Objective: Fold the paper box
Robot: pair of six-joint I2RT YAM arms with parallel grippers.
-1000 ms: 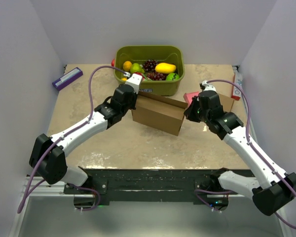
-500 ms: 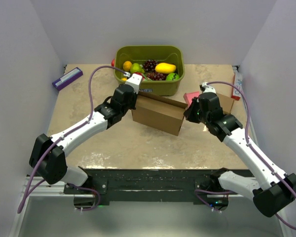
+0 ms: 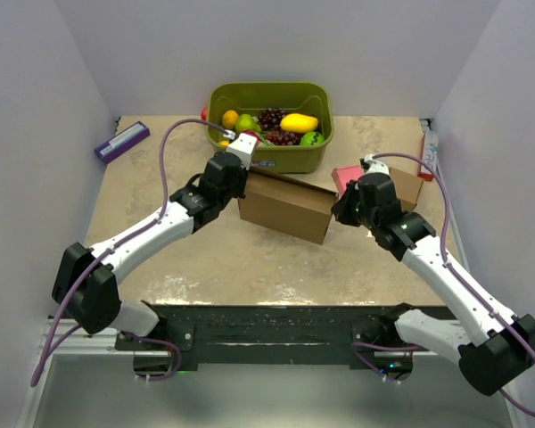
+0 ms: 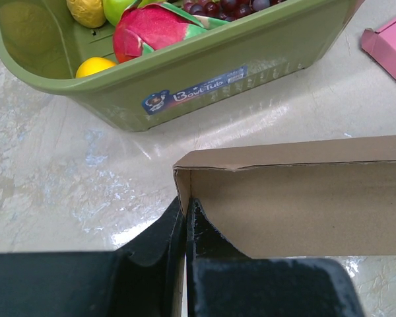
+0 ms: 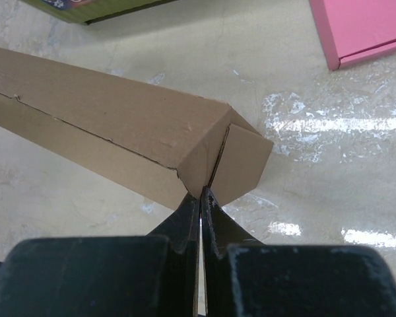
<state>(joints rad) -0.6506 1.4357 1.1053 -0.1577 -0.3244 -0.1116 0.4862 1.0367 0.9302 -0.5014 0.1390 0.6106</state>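
Beige marbled table (image 3: 205, 259) enclosed by plain pale walls (image 3: 276, 45), with a green basket (image 3: 319, 153) of fruit at the back. The paper box (image 3: 285, 209) stands open-topped at the centre, just in front of the basket and between the two arms. Compared with one second earlier, the right arm's wrist and forearm have shifted slightly inward toward the box, while the box and left arm lie as before. The left gripper (image 4: 186, 210) is clamped narrowly on the box's left end wall, and the right gripper (image 5: 201, 197) is pinched together on the cardboard edge at its right end corner.
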